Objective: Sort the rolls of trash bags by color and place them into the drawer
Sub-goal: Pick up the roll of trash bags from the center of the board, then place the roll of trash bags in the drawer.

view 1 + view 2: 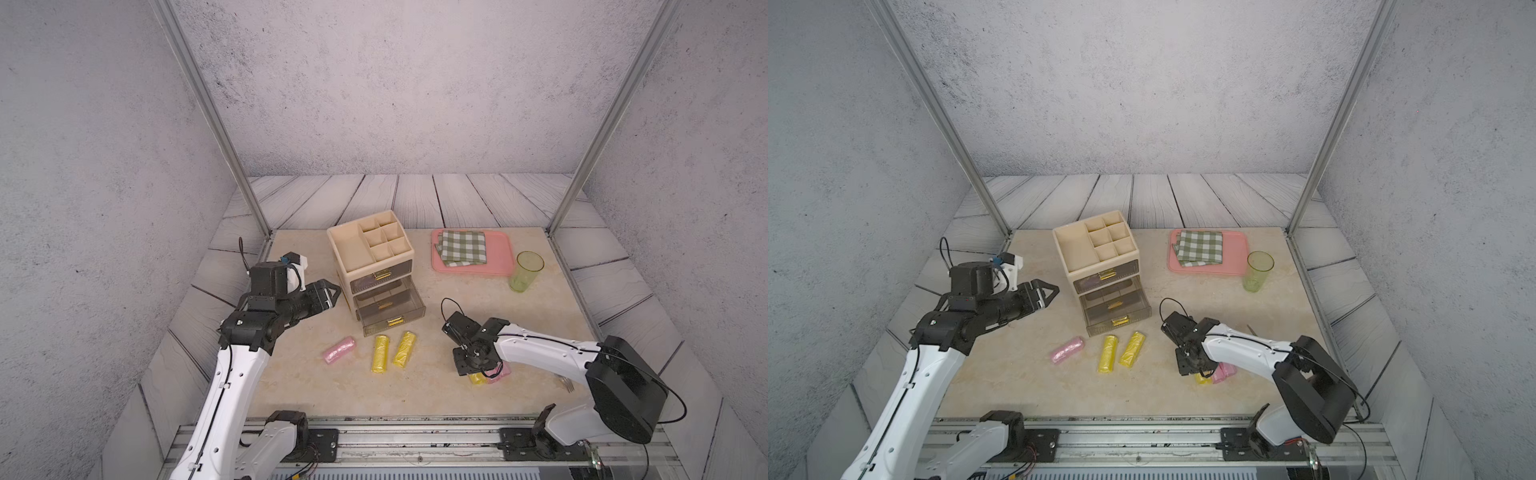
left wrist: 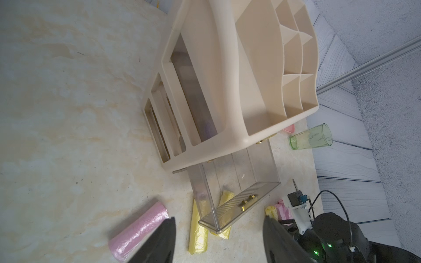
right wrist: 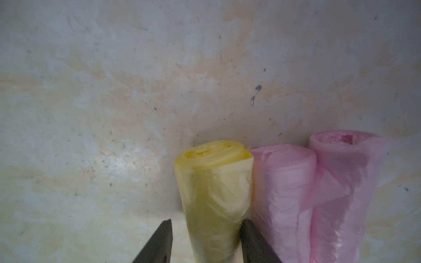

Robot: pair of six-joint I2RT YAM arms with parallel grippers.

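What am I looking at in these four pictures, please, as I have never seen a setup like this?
Two robot arms with pincer grippers work at a table. Two pictures come from two overhead cameras; the other two from a camera on each wrist. On the table: a drawer unit with a drawer pulled out, a tray with a cloth, a cup, three pink rolls and three yellow rolls. The left gripper is open and empty. In the right wrist view, the right gripper stands open around a yellow roll beside two pink rolls.
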